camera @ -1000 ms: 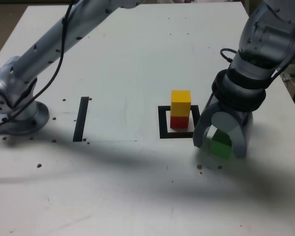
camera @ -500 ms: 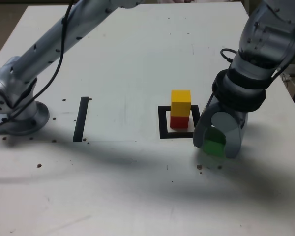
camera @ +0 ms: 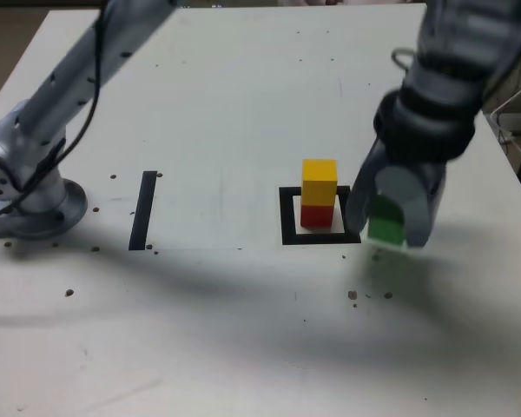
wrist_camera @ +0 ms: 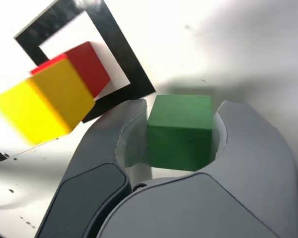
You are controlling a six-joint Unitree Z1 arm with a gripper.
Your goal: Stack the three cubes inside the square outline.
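A yellow cube (camera: 319, 182) rests on a red cube (camera: 316, 214) inside the square outline (camera: 286, 217) of black tape. The wrist view shows the same pair, yellow cube (wrist_camera: 39, 101) over red cube (wrist_camera: 89, 64), with the square outline (wrist_camera: 116, 54) beneath. My gripper (camera: 387, 228) is shut on the green cube (camera: 385, 229), lifted just above the table at the exterior view's right of the stack. In the wrist view the green cube (wrist_camera: 180, 131) sits squeezed between the two grey fingers (wrist_camera: 114, 144).
A straight black tape strip (camera: 143, 210) lies on the white table (camera: 243, 104) toward the exterior view's left. The arm's base (camera: 30, 204) stands at the far left. Small dark specks dot the table near the front.
The jaws closed on the green cube, and the gripper has risen with it, moving slightly toward the stack. The two stacked cubes stayed put.
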